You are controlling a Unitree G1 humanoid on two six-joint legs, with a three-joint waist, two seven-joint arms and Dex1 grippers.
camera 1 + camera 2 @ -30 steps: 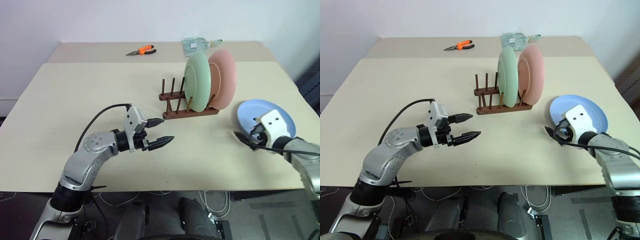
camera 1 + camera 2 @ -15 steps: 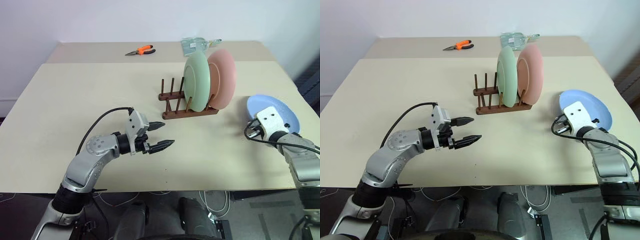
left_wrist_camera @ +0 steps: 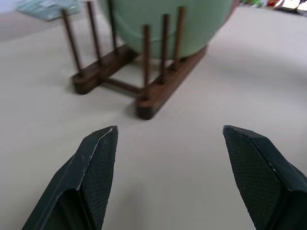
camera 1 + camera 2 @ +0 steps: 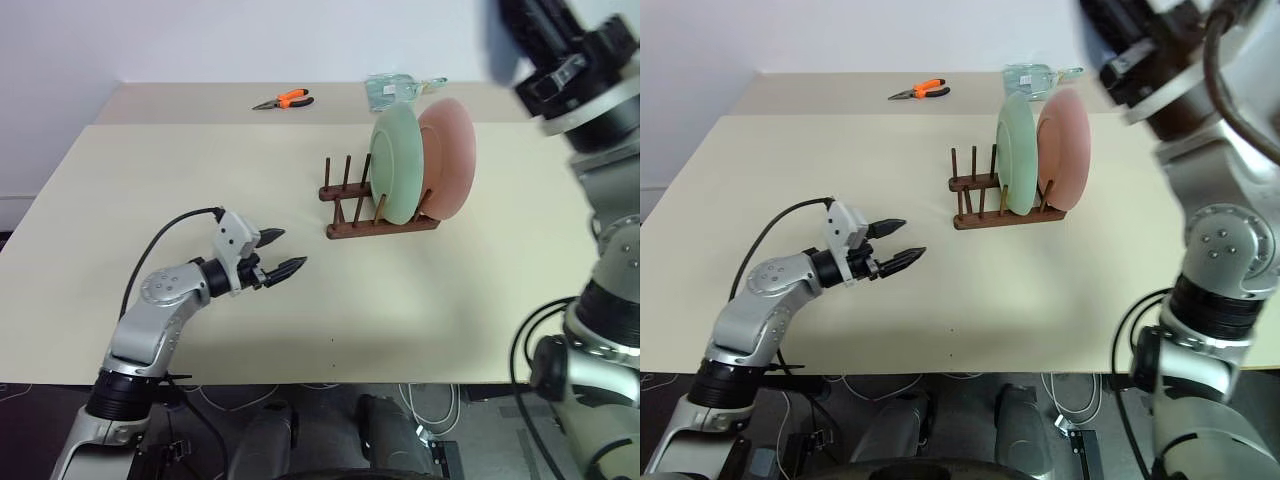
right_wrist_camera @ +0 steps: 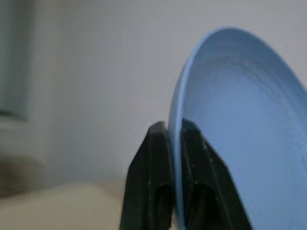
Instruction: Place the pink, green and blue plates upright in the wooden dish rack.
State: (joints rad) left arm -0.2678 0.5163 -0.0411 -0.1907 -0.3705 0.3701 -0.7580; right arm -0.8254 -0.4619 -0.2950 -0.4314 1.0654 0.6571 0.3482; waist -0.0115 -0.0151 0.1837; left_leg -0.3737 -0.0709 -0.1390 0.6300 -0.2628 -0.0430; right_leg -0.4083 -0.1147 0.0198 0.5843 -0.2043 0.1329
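blue plate (image 5: pixel 240 124) is pinched by its rim in the clamped right hand (image 5: pixel 175 129), raised at the upper right of the frame. green plate (image 4: pixel 398 165) and pink plate (image 4: pixel 450 155) stand upright in the wooden dish rack (image 4: pixel 370 205), right of centre. next likely calls for lowering the blue one edge-first between free pegs. left hand (image 4: pixel 275 252) hovers open, lower left. beige surface (image 4: pixel 150 180) carries orange pliers (image 4: pixel 282 100) at its far edge by a pale wall.

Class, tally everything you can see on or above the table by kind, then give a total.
Plates: 3 (green plate, pink plate, blue plate)
Dish rack: 1
Pliers: 1
Clear packet: 1
Total: 6
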